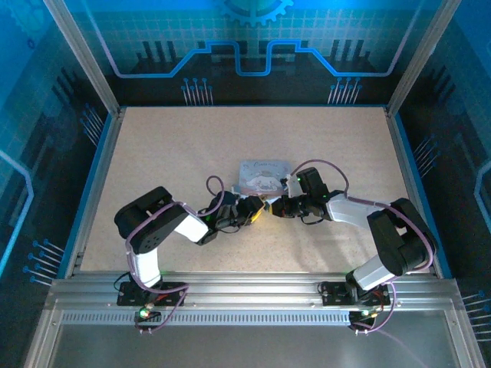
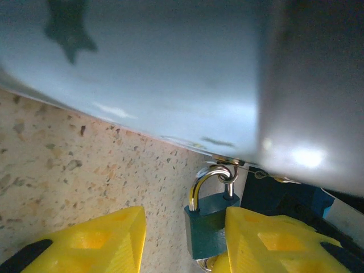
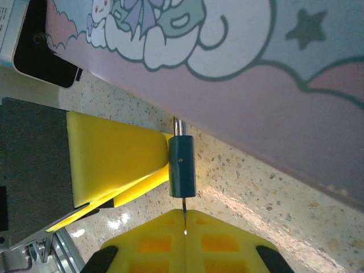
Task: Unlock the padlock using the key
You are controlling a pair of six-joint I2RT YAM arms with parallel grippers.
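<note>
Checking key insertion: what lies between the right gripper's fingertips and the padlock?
The key, a thin sliver running from the right gripper up to the padlock, in the right wrist view.

No word, number or brand can be read. The silver rounded-corner metal tin (image 3: 256, 96) carries only a cartoon print: a dark star (image 3: 309, 29) at 1 o'clock and a white cloud figure (image 3: 170, 40) at 11 o'clock.
</note>
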